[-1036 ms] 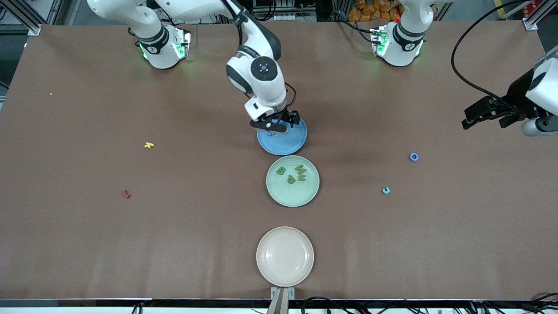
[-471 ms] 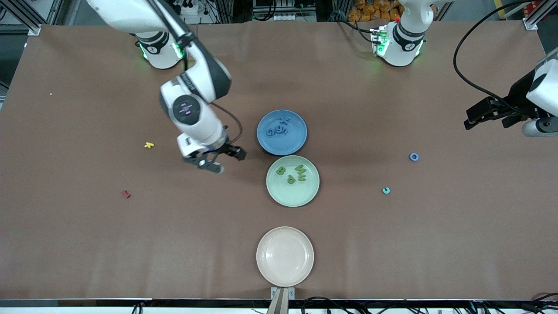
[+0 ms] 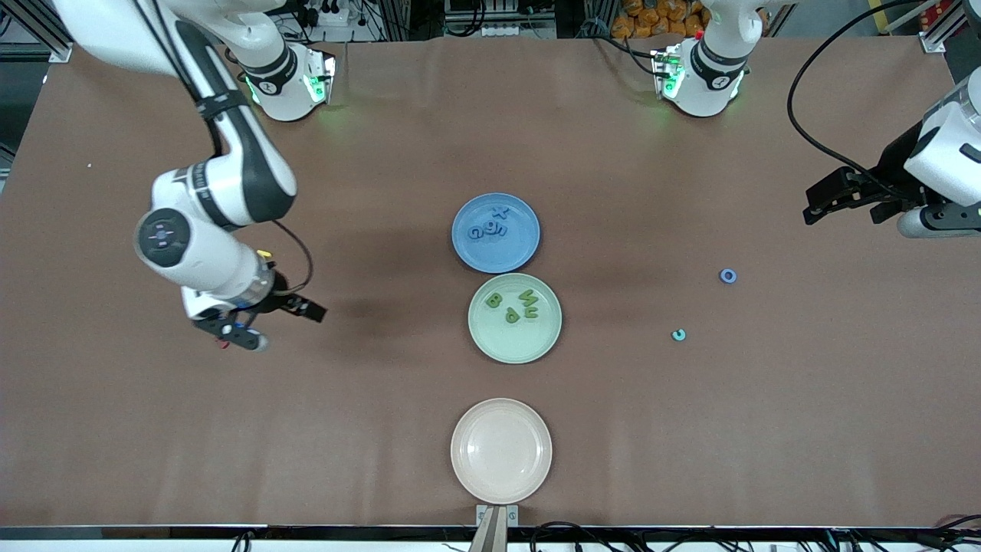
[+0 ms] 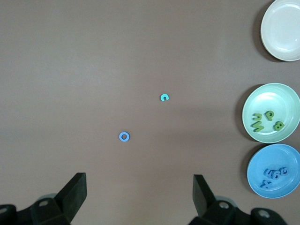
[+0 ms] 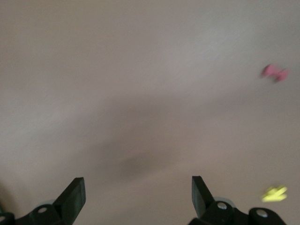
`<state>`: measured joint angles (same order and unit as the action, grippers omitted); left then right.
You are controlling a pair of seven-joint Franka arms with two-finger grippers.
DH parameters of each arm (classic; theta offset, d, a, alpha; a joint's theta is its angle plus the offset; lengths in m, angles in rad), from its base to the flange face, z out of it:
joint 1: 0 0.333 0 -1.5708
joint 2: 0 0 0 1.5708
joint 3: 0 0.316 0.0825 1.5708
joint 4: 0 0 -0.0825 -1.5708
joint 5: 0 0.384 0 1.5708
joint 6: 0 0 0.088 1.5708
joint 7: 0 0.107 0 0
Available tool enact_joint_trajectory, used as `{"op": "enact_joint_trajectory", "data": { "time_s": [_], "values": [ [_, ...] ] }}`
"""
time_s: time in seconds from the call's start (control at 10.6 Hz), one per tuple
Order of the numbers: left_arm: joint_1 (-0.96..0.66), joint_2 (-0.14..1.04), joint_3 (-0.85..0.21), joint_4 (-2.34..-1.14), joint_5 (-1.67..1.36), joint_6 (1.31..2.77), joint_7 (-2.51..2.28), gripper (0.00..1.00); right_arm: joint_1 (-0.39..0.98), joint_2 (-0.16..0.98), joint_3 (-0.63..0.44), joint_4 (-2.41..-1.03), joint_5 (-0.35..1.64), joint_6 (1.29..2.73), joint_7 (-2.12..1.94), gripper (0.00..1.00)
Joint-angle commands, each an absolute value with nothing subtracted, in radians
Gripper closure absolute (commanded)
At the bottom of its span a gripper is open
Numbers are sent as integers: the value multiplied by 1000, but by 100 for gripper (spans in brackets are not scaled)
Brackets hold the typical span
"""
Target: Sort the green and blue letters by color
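Several blue letters [image 3: 490, 228] lie on the blue plate [image 3: 498, 258]. On the green plate [image 3: 515, 346], nearer the front camera, lie several green letters [image 3: 512, 307]. A loose blue ring letter [image 3: 728, 276] [image 4: 124, 136] and a teal C letter [image 3: 678, 335] [image 4: 164, 97] rest on the table toward the left arm's end. My right gripper [image 3: 277, 325] [image 5: 138, 197] hangs open and empty over bare table toward the right arm's end. My left gripper [image 3: 847, 213] [image 4: 139, 197] waits open and empty, raised above the table's left-arm end.
A cream plate [image 3: 500, 451] with nothing on it sits nearest the front camera. A dark red letter [image 5: 275, 73] and a yellow letter [image 5: 274, 193] lie on the table close to the right gripper. The brown table [image 3: 690, 429] spreads wide around the plates.
The right arm has swung from over the blue plate to the right arm's end of the table, uncovering the blue letters. The left gripper has shifted only slightly.
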<state>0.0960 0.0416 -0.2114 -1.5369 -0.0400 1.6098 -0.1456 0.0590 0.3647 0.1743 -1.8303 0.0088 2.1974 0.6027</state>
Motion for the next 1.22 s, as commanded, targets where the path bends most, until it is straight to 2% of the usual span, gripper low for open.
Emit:
{"op": "enact_joint_trajectory", "data": {
  "time_s": [0.0,0.38,0.75,1.13],
  "values": [
    [91,11,-206,-1563,-3,1603,-129,0,34,310,59,-1841,2,2187,419,0],
    [83,17,-216,-1549,14,1595,-126,0,14,235,-35,-1827,2,2152,229,0],
    [89,20,-216,-1528,11,1595,-127,0,0,174,-81,-1686,-3,1901,75,0],
    [91,15,-209,-1526,14,1595,-130,0,12,62,-87,-1583,-83,1674,100,0]
  ]
}}
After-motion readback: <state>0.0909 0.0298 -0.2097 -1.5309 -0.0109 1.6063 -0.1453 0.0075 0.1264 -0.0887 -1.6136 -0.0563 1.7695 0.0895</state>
